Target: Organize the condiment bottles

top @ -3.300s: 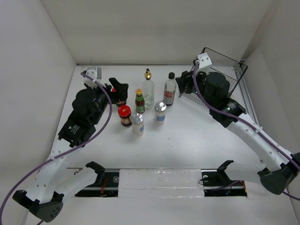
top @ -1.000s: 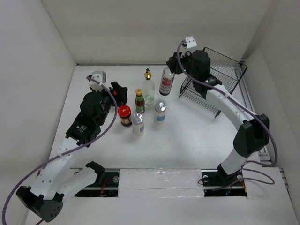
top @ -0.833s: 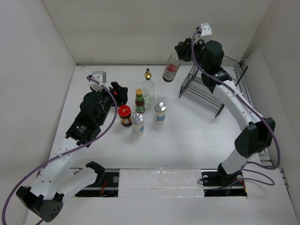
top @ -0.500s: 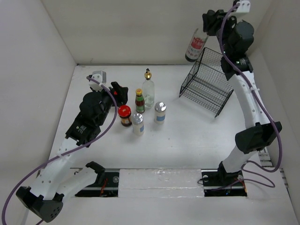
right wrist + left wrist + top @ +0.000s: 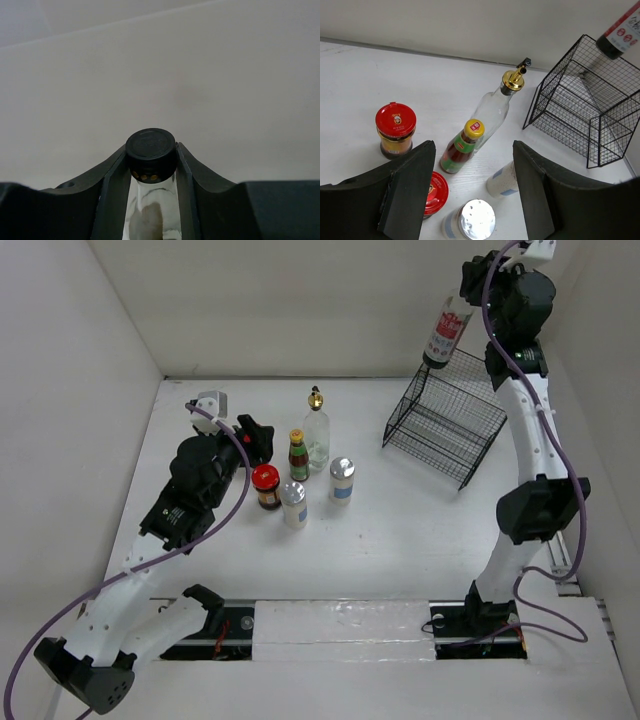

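Basket (image 5: 445, 425) sits back right. Right gripper (image 5: 472, 282) is way up high, clenched on neck of black-capped bottle (image 5: 441, 335); bottle hangs tilted above basket's far corner. Left gripper (image 5: 472, 200) is spread wide, grasping nothing, hovering over cluster mid-table: gold-capped bottle (image 5: 316, 428), yellow-capped bottle (image 5: 298, 454), two shakers (image 5: 342, 480), red-lidded jars (image 5: 395, 129) (one half hidden under finger). Step in hand, I'd say: carrying one bottle to basket. Next move calls for lowering it upright, clear of wire rim.

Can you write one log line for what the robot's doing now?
right gripper: shut on black-capped bottle, raised near basket | left gripper: open, by jars
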You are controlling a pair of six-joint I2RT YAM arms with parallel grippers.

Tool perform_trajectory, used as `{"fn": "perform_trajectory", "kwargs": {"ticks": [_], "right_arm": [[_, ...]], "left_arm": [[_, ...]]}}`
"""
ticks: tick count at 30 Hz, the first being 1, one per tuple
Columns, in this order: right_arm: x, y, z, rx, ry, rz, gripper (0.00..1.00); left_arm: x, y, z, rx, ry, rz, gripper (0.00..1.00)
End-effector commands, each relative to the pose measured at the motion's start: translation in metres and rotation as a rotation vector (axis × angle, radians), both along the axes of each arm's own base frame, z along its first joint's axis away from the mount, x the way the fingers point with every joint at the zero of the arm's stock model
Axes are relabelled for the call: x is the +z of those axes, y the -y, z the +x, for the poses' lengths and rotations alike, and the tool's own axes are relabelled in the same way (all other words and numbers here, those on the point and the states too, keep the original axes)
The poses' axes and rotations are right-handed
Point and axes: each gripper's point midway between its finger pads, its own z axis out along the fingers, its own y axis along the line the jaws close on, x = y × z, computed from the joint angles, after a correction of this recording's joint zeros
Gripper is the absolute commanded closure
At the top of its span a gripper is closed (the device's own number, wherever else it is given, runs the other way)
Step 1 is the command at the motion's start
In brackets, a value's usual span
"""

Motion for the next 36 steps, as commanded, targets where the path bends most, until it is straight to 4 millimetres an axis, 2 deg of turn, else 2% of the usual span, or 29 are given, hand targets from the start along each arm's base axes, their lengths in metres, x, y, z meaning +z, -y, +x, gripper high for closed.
{"fn": "perform_trajectory", "kwargs": {"ticks": [1, 7, 10, 11, 14, 15, 20, 23, 31, 33, 34, 36], "right_arm": [[0.075, 0.014, -0.031, -0.020, 0.216, 0.026, 0.87], [0.066, 0.023, -0.022, -0.061, 0.196, -0.017, 0.87], [0.053, 0.025, -0.010, -0.073, 0.172, -0.023, 0.87], [0.053, 0.031, -0.009, -0.091, 0.171, -0.020, 0.87], [0.045, 0.033, -0.004, -0.102, 0.150, -0.027, 0.87], [0.039, 0.040, -0.001, -0.116, 0.137, -0.037, 0.87], [0.010, 0.038, 0.008, -0.112, 0.074, -0.062, 0.87], [0.001, 0.041, 0.012, -0.127, 0.063, -0.070, 0.87], [-0.002, 0.054, 0.011, -0.161, 0.059, -0.088, 0.87], [-0.012, 0.052, 0.015, -0.151, 0.044, -0.093, 0.87], [-0.026, 0.051, 0.017, -0.141, 0.014, -0.098, 0.87], [-0.033, 0.051, 0.017, -0.140, 0.016, -0.097, 0.87]], "left_arm": [[0.008, 0.002, 0.003, -0.009, 0.041, -0.016, 0.41], [0.005, 0.003, 0.004, -0.009, 0.033, -0.011, 0.41], [0.005, 0.005, 0.004, -0.018, 0.032, -0.012, 0.41], [0.005, 0.005, 0.004, -0.018, 0.032, -0.012, 0.41], [0.005, 0.005, 0.004, -0.018, 0.032, -0.012, 0.41], [0.005, 0.005, 0.004, -0.018, 0.032, -0.012, 0.41], [0.005, 0.005, 0.004, -0.018, 0.032, -0.012, 0.41], [0.005, 0.005, 0.004, -0.018, 0.032, -0.012, 0.41], [0.005, 0.006, 0.003, -0.027, 0.032, -0.013, 0.41], [0.005, 0.006, 0.003, -0.027, 0.032, -0.013, 0.41], [0.005, 0.006, 0.003, -0.027, 0.032, -0.013, 0.41], [0.005, 0.006, 0.003, -0.027, 0.032, -0.013, 0.41]]}}
